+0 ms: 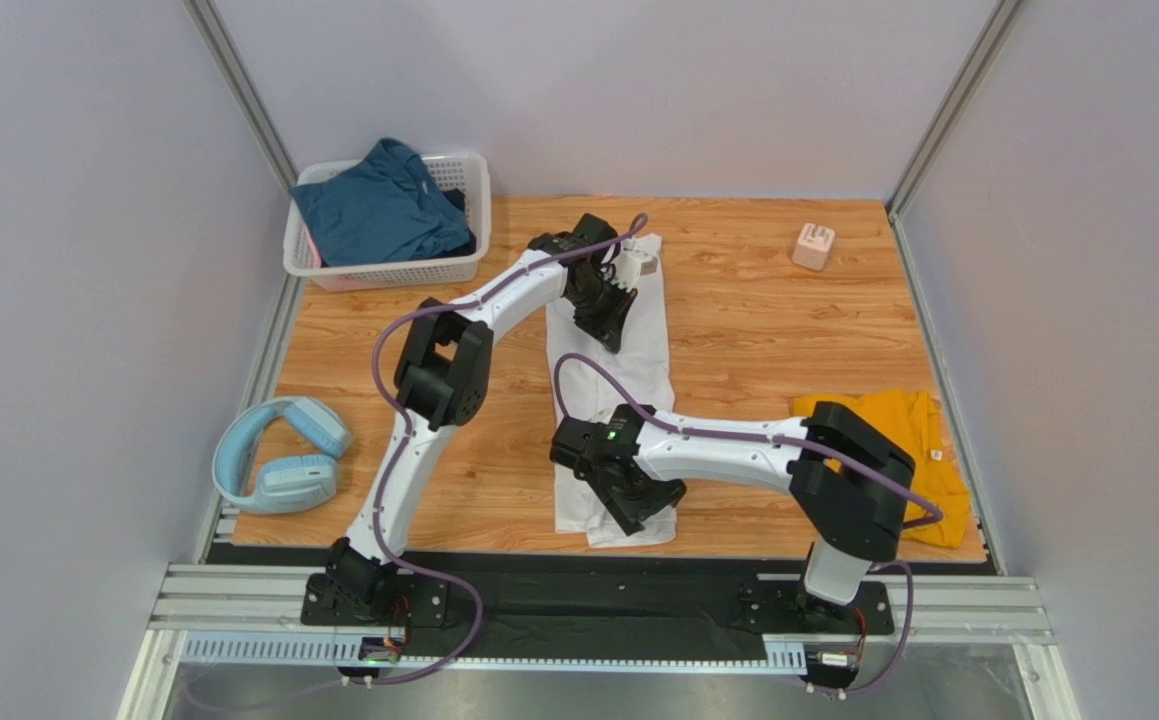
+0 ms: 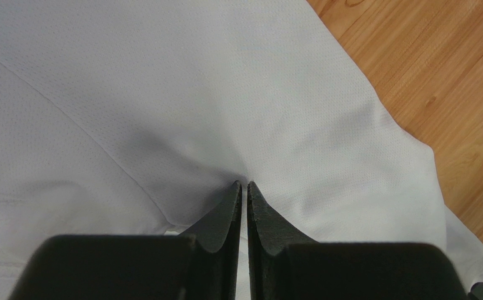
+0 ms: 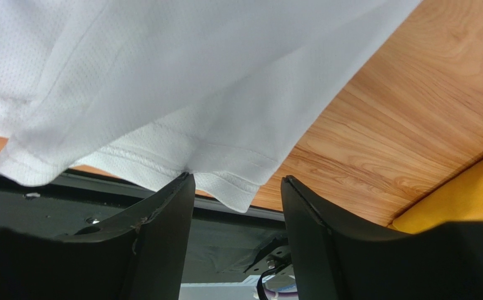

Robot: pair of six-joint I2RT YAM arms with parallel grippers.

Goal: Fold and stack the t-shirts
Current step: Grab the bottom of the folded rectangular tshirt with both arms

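Observation:
The white t-shirt (image 1: 618, 383) lies as a long narrow strip down the middle of the wooden table. My left gripper (image 1: 609, 305) is at its far end, shut on a pucker of the white cloth (image 2: 194, 81) between the fingertips (image 2: 244, 185). My right gripper (image 1: 627, 507) is at the near end, open; the stitched hem of the white shirt (image 3: 162, 75) touches its left fingertip (image 3: 184, 181) and a hem corner hangs between the jaws (image 3: 236, 177). The mustard-yellow t-shirt (image 1: 901, 443) lies crumpled at the right, also in the right wrist view (image 3: 463, 194). The dark teal-blue t-shirt (image 1: 382, 203) sits in the basket.
The white lattice basket (image 1: 390, 273) stands at the back left. Pale-blue headphones (image 1: 277, 458) lie at the table's left edge. A small pale cube (image 1: 814, 245) sits at the back right. The table's near edge and black mounting rail (image 1: 600, 593) are just below the right gripper.

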